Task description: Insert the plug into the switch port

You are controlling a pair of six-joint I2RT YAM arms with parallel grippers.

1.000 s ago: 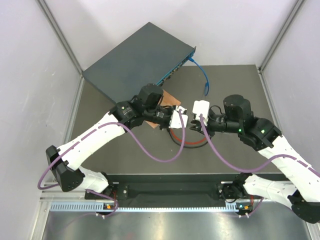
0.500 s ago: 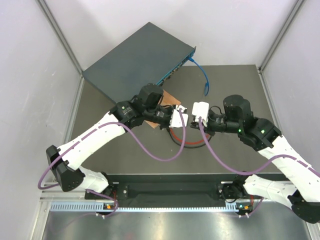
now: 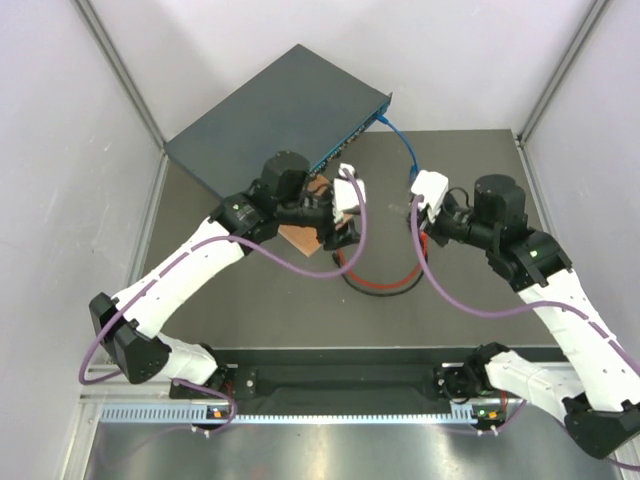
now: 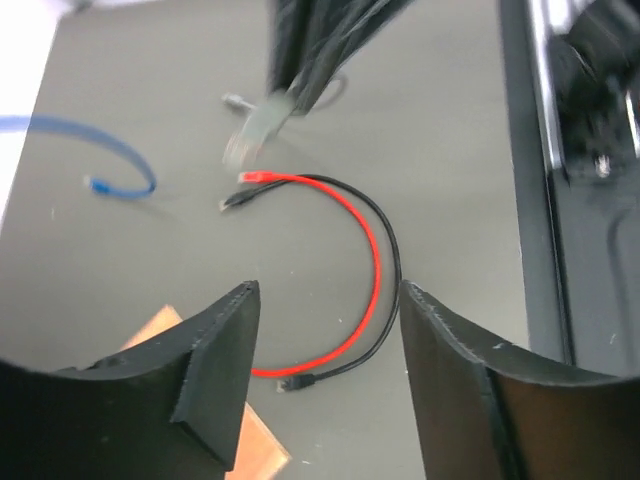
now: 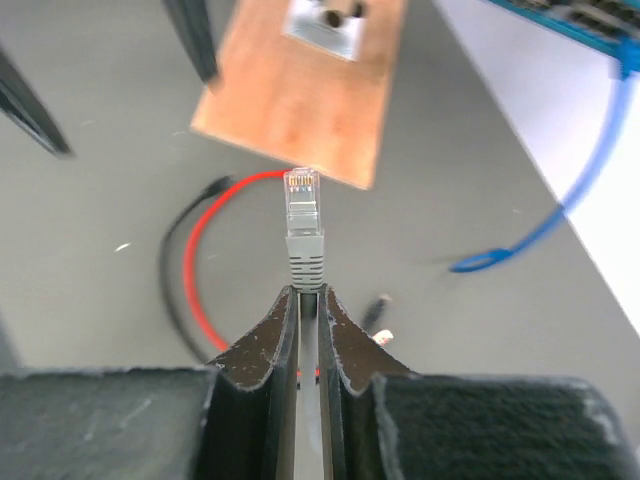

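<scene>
A dark grey table [image 3: 470,160] carries everything. At its far left corner sits the switch [image 3: 270,110], turned at an angle, its row of sockets facing the middle of the table. A blue cable [image 3: 405,150] runs from the right end of that front edge and curves down across the surface to a loose end. Near the middle, a red cable [image 3: 385,290] and a black cable [image 4: 392,260] lie side by side in an open loop. Just left of the loop is a wooden board [image 3: 300,238], apparently lying flat, though an arm covers part of it.
</scene>
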